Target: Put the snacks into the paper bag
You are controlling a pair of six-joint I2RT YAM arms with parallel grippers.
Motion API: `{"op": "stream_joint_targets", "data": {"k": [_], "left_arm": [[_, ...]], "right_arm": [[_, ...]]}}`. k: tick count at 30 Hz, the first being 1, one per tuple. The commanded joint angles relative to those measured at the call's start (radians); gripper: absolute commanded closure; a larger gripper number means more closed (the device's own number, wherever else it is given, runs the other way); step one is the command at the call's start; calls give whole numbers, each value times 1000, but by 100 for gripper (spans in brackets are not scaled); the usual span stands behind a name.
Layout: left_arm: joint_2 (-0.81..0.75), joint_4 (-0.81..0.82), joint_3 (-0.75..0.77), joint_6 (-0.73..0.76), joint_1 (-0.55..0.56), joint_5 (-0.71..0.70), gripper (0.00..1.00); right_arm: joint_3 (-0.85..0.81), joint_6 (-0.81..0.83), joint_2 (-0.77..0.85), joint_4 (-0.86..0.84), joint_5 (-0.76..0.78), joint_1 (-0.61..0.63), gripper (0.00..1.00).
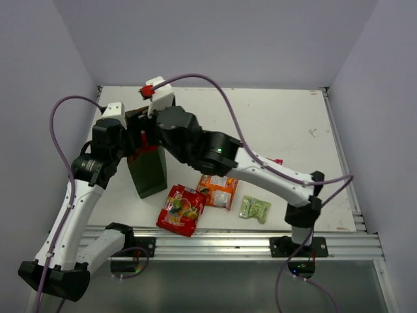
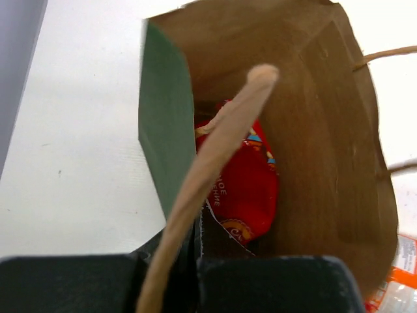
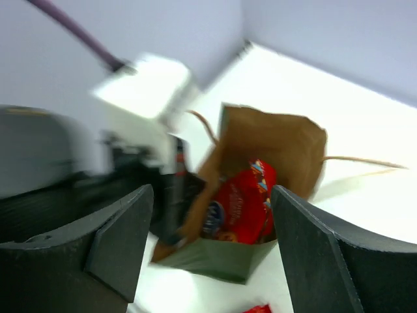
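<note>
The paper bag (image 1: 148, 175) stands upright at the left of the table, dark green outside (image 2: 166, 150) and brown inside (image 3: 287, 140). My left gripper (image 2: 199, 264) is shut on the bag's left rim, and the loop handle (image 2: 215, 163) runs across its fingers. One large red snack packet (image 2: 244, 186) lies inside the bag. My right gripper (image 3: 212, 190) hangs open above the bag's mouth, holding nothing, with that red packet (image 3: 242, 207) below it. On the table lie another red packet (image 1: 181, 209), an orange-white packet (image 1: 218, 190) and a small pale green packet (image 1: 254, 208).
The right arm (image 1: 215, 151) reaches across the table's middle towards the bag. A metal rail (image 1: 228, 242) runs along the near edge. Grey walls close in the back and both sides.
</note>
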State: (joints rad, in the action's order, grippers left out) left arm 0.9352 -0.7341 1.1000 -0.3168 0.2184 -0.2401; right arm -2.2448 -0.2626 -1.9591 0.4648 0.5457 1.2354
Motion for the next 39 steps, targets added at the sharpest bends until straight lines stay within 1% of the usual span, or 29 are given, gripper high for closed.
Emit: {"op": "stream_joint_targets", "data": {"k": [1,3,4,5,7,8,10,11,14,16,20,26,32,36,38,39], "left_arm": [[-12,32,-20,68,2,-34,100],[-27,38,-49,77,2,-37,100],[-33,41,-58,81,2,-39,100],[-42,50,-75,84,1,-41,100],[-62,55,-86,90,1,-62,100],[-68,53,-91,93,1,-71,100],[-78,47,-91,91,1,-114,100],[-79,41,-91,91,1,-128,100],[-93,39,-97,84,1,-180,100],[-105,42,-109,81,1,-215,100],[-127,73,-144,88,-2,-232,100],[-156,104,-184,93,-14,-197,100],[-176,107,-183,101,-22,-159,100],[-176,104,-180,105,-22,-159,100],[-176,108,-183,105,-24,-154,100],[-176,110,-184,107,-24,-156,100]], "right_arm": [[26,20,264,-71,-23,41,24],[152,5,319,-38,-6,45,24],[207,-13,372,-31,-6,45,24],[322,-23,394,-25,-4,45,24],[437,-59,449,-5,0,45,24],[543,-69,460,-6,-10,45,24],[640,-99,476,-26,-52,45,24],[722,-105,476,-38,-75,45,25],[821,-125,439,-81,-134,44,25],[844,-122,410,-103,-171,41,25],[899,-104,348,-144,-204,35,27],[1025,-113,325,-186,-220,-2,27],[1123,-129,279,-209,-305,-44,28],[1125,-129,246,-209,-351,-66,27],[1117,-130,204,-207,-435,-91,27],[1113,-129,186,-203,-460,-97,31]]}}
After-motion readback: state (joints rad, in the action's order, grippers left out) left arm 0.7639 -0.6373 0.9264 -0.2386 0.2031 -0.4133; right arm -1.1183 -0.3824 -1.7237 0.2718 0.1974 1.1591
